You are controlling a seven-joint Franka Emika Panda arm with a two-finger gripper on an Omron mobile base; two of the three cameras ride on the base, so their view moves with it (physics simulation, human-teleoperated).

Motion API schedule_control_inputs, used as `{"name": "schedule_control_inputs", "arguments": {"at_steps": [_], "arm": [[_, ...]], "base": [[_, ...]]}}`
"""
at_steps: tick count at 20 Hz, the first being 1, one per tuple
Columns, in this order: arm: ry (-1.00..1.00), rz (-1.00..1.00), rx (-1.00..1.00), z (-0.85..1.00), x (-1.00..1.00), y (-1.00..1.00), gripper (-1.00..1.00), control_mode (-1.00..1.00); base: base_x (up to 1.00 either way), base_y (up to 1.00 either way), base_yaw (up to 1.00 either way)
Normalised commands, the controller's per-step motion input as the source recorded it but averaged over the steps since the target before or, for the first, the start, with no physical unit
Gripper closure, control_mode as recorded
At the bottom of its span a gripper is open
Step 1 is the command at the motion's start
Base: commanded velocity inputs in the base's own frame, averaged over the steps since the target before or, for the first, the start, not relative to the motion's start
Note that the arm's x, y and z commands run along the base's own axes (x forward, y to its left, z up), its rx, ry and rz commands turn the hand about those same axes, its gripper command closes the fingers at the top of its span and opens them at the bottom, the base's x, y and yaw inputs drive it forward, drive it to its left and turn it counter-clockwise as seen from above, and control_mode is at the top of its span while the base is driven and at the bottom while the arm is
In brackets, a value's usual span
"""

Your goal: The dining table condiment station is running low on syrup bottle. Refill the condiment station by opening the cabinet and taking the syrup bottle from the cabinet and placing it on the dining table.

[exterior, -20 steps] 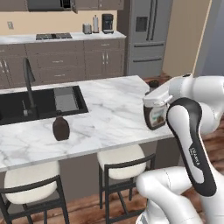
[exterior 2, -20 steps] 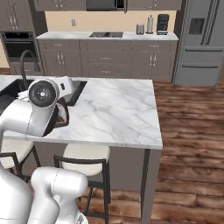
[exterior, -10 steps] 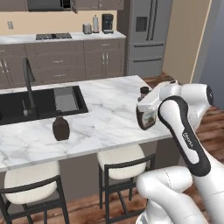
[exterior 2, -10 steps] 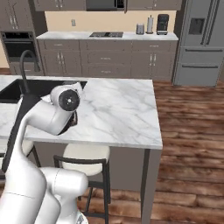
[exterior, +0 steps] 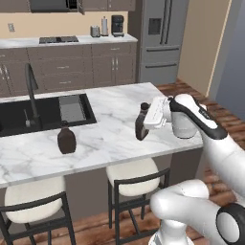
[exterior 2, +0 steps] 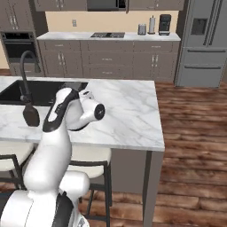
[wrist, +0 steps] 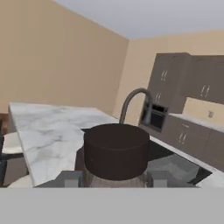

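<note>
The syrup bottle (exterior: 140, 127), slim and dark brown with a black cap, is upright between my gripper's fingers (exterior: 143, 119) over the right part of the dining table (exterior: 110, 112). I cannot tell whether its base touches the marble. My gripper (wrist: 114, 178) is shut on it, and in the hand view the black cap (wrist: 116, 151) rises just above the fingertips (wrist: 70, 178). From the right base view my hand (exterior 2: 84, 95) reaches left over the dining table (exterior 2: 128, 111). Only lower edges of wall cabinets show at the top; I cannot tell which is the cabinet.
A squat dark bottle (exterior: 66, 140) stands near the table's front edge, by the black sink (exterior: 43, 112) and arched faucet (exterior: 29, 91). Two white-cushioned stools (exterior: 134, 174) are tucked under the front. The squat bottle (exterior 2: 31, 115) is left of my arm.
My arm has moved, carrying the syrup bottle a little way over the marble top. The grip is unchanged, and the squat bottle has not moved.
</note>
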Motion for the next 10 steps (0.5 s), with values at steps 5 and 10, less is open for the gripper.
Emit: {"name": "schedule_control_inputs", "arguments": {"at_steps": [5, 10], "arm": [[0.01, 0.08, 0.00, 0.00, 0.54, -0.01, 1.00, -1.00], [0.09, 0.01, 0.00, -0.13, 0.44, 0.00, 1.00, -1.00]], "base": [[0.00, 0.00, 0.00], [0.00, 0.00, 0.00]]}}
